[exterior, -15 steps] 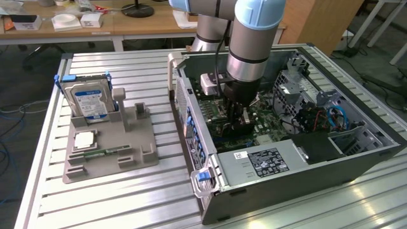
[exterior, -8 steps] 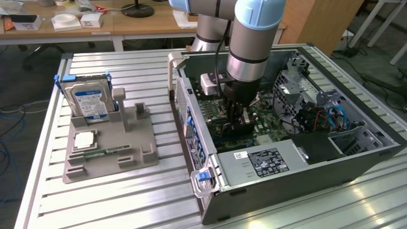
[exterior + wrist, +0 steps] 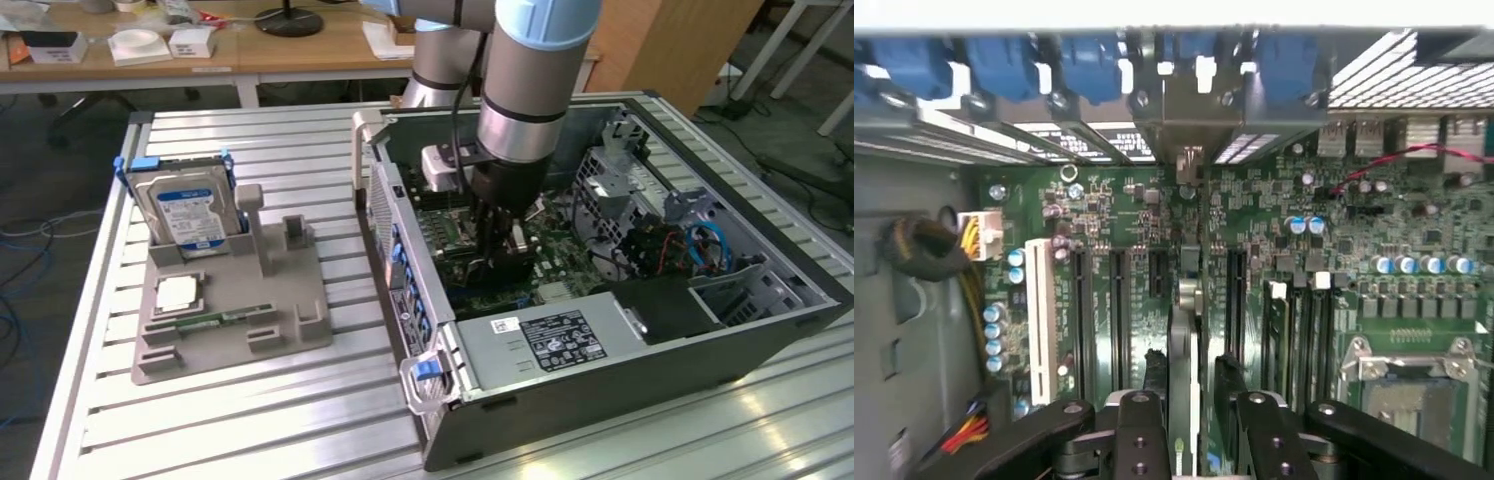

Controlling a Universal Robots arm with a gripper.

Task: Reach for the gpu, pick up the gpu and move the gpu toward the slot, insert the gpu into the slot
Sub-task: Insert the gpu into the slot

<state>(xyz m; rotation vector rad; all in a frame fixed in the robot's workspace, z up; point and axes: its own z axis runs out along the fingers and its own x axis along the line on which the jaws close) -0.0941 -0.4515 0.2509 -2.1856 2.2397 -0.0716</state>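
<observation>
the biggest thing here is the open case [image 3: 641, 330] lying on the slatted table [image 3: 240, 400], with the arm [image 3: 534, 70] reaching straight down into it. inside lies the green board [image 3: 1154, 250], its dark connector strips running side by side. off to the exterior view's left a grey holder [image 3: 227, 310] keeps a blue-labelled drive [image 3: 187, 210] and a small square chip [image 3: 178, 293].

the gripper [image 3: 1194, 420] hangs low over the board. the gpu [image 3: 1184, 350] stands on edge between the fingers [image 3: 1144, 430], lined up with the slot [image 3: 1187, 270] and seemingly down in it, its bracket end toward the rear wall of the case. the fingers look a little apart from the card on both sides rather than pinching it, though whether a pad touches it i cannot tell.

i'd judge this the insert step, at or near its end. whatever follows calls for a straight pull away from the board, so no finger drags or tips the card.
</observation>
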